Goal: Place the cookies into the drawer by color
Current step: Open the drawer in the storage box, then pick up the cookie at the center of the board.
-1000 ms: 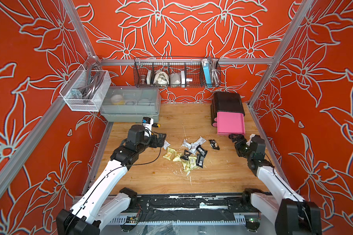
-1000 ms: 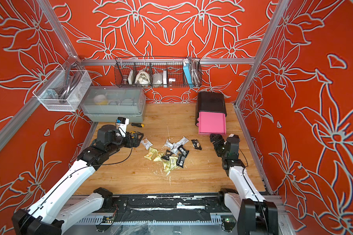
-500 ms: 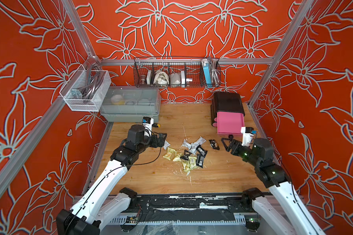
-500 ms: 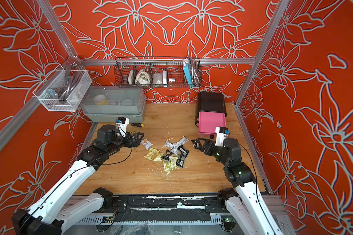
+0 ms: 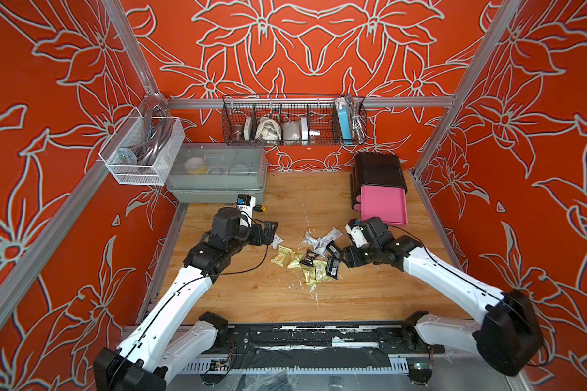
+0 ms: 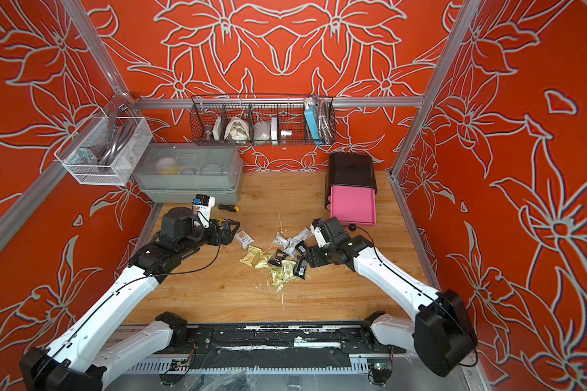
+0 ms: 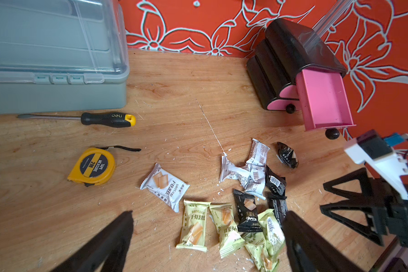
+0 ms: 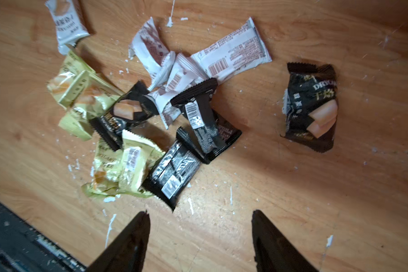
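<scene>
The cookies (image 5: 314, 259) lie in a loose heap at mid-table, in black, white and yellow-green wrappers. One white packet (image 7: 165, 186) sits apart toward the left arm, and one black packet (image 8: 312, 106) apart toward the drawer. The drawer (image 5: 378, 176) is a black chest at the back right. Its top pink tray (image 7: 323, 103) is pulled out with nothing in it. My left gripper (image 5: 268, 233) hovers open beside the white packet. My right gripper (image 5: 344, 258) is open at the heap's right edge, just short of a black packet (image 8: 174, 174), with bare wood between its fingers.
A grey lidded bin (image 5: 217, 176) stands at the back left, with a screwdriver (image 7: 106, 119) in front of it and a yellow tape measure (image 7: 92, 166) nearer the left arm. A wire basket (image 5: 294, 122) hangs on the back wall and a mesh basket (image 5: 143, 152) on the left wall.
My right arm has swung from the table's right edge below the drawer to the right side of the heap, and its jaws have narrowed a little. The left arm has not moved.
</scene>
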Robot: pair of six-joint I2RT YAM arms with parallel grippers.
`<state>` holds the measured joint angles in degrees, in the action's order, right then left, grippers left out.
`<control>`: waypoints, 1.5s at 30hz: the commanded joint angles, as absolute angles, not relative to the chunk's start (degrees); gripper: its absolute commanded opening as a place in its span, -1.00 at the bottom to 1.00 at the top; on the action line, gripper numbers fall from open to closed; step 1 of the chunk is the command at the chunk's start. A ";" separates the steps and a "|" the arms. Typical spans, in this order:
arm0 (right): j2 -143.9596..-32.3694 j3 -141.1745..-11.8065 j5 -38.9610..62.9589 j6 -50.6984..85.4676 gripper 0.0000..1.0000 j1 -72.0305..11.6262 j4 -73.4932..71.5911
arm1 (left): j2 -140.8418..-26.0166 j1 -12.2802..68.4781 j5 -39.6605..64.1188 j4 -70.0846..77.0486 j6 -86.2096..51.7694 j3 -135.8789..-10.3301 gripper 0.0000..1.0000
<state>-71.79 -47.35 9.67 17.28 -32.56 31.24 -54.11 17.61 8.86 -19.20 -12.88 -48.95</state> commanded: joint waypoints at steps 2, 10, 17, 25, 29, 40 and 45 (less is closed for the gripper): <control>-77.83 -51.43 5.98 11.94 0.45 -32.96 28.33 | -54.05 17.31 8.94 -18.87 -12.63 -48.77 0.96; -90.12 -55.96 9.74 11.52 0.43 -33.01 23.56 | -53.96 17.25 8.80 -19.03 -12.48 -48.78 0.96; -96.69 -56.51 11.25 11.68 0.25 -33.20 21.74 | -53.96 17.29 8.41 -19.07 -12.39 -48.78 0.96; -96.75 -54.65 8.09 11.34 -0.19 -33.51 22.10 | -53.88 17.26 8.44 -19.07 -12.40 -48.78 0.96; -94.28 -53.73 6.70 11.24 -0.36 -33.76 22.05 | -53.88 17.30 8.44 -19.07 -12.57 -48.78 0.96; -75.22 -51.62 4.37 15.23 -0.58 -34.01 23.05 | -53.56 17.26 8.58 -18.90 -12.83 -48.71 0.96; -66.22 -55.68 -1.32 16.25 -0.63 -33.67 25.79 | -53.51 17.31 8.70 -18.90 -12.88 -48.76 0.96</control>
<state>-69.28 -52.60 3.68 14.85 -33.45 23.14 -54.11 17.61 8.71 -19.20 -12.88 -48.95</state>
